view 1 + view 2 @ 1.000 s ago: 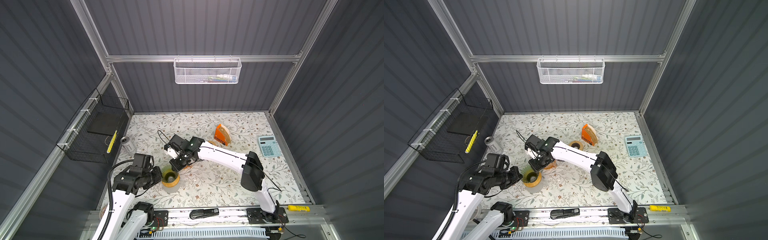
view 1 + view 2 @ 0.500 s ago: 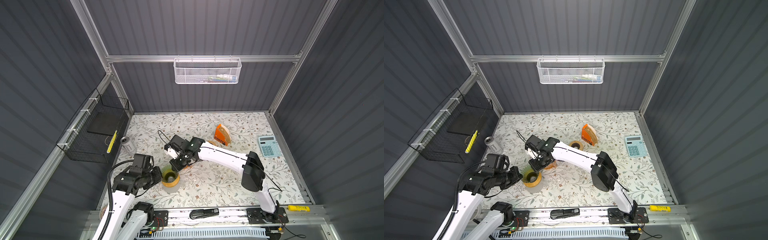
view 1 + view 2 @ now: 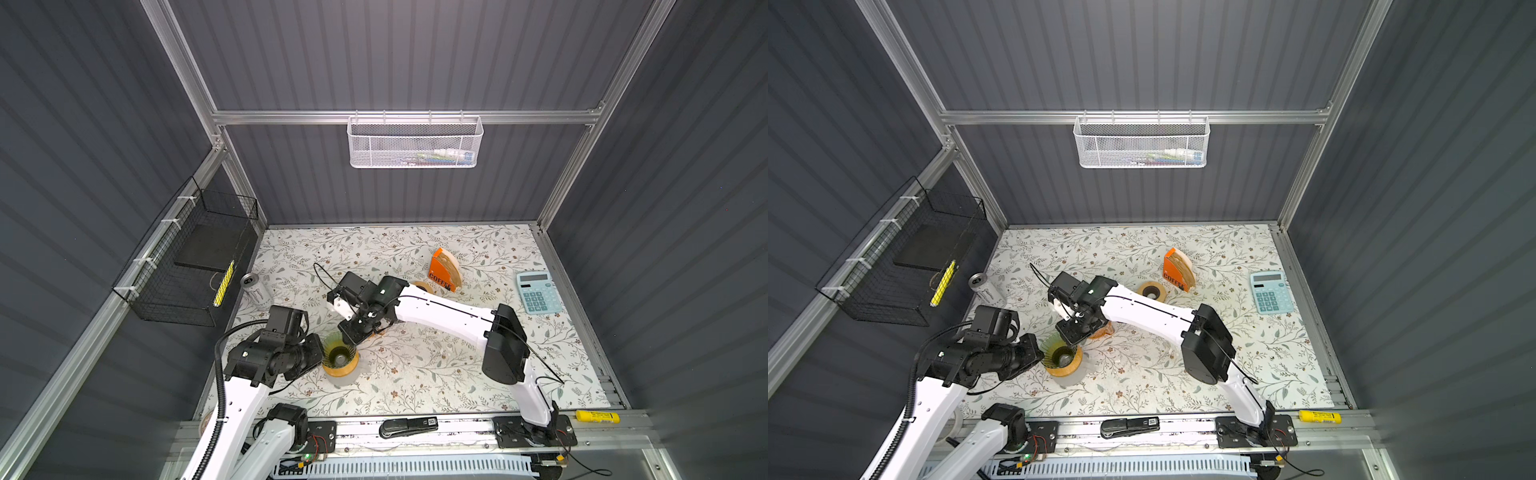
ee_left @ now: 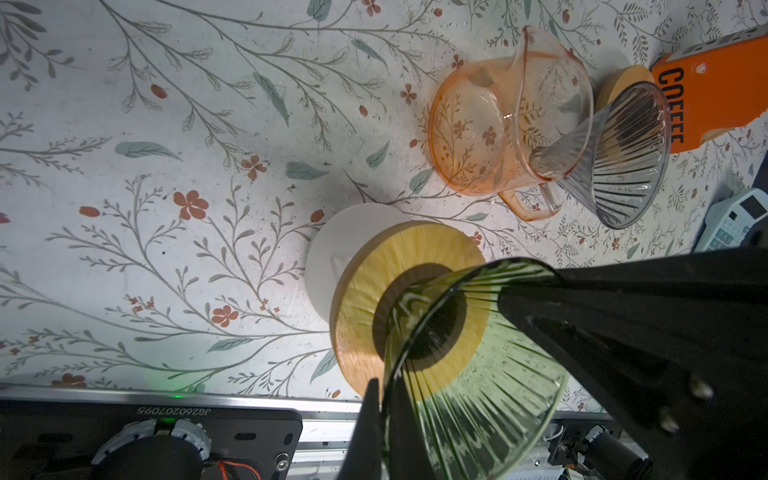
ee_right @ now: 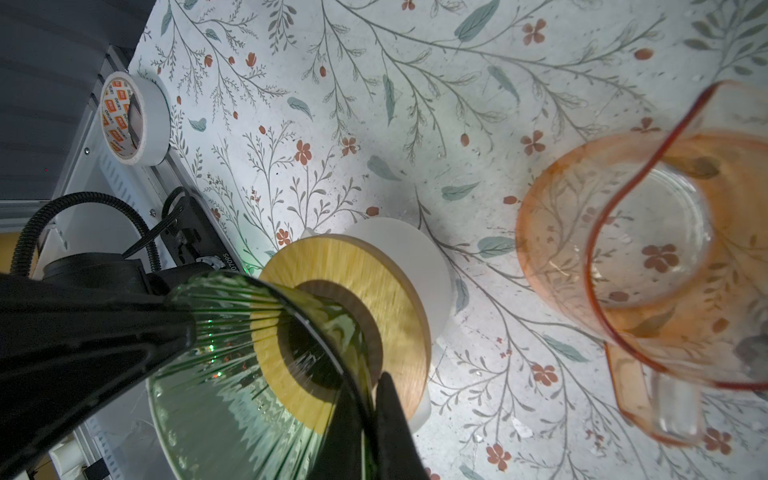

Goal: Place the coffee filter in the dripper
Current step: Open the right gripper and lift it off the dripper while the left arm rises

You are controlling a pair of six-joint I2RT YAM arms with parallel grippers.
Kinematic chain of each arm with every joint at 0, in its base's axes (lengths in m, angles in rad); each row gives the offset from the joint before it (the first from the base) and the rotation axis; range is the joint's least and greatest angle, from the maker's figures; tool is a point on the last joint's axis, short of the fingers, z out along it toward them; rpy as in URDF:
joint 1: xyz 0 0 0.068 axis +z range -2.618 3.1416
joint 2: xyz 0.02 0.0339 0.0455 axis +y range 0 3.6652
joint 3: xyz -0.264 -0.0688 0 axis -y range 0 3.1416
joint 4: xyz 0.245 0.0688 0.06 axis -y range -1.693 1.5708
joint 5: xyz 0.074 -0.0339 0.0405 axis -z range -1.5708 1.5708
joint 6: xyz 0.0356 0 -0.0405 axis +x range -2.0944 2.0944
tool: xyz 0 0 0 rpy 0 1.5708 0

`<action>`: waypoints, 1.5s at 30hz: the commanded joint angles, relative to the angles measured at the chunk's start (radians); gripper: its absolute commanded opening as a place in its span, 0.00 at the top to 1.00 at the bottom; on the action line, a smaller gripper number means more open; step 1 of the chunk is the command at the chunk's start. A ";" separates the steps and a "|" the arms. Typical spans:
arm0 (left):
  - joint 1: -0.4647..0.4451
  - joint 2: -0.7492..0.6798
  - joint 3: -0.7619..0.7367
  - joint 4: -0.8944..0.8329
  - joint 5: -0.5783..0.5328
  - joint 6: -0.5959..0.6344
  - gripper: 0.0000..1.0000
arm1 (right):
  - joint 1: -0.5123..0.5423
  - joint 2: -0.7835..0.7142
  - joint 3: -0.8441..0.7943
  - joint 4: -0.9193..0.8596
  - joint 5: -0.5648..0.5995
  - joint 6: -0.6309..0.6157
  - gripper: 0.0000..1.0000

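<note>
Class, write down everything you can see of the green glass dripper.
The green dripper is a ribbed, translucent glass cone. It appears upright, wide mouth up, with a round wooden collar at its narrow end. It sits on a white cup on the floral tabletop, towards the front left in both top views. No filter shows inside. The left gripper pinches its rim at one spot and the right gripper at another.
</note>
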 commanded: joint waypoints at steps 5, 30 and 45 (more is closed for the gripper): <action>-0.001 -0.001 0.037 -0.066 -0.046 0.003 0.95 | -0.003 0.005 0.040 -0.044 0.057 -0.005 0.96; -0.002 0.015 0.063 -0.053 -0.055 0.011 0.85 | -0.003 0.023 0.096 -0.067 0.071 -0.027 0.78; -0.002 0.019 0.140 -0.079 -0.068 0.010 0.82 | -0.003 -0.029 0.118 -0.085 0.109 -0.023 0.65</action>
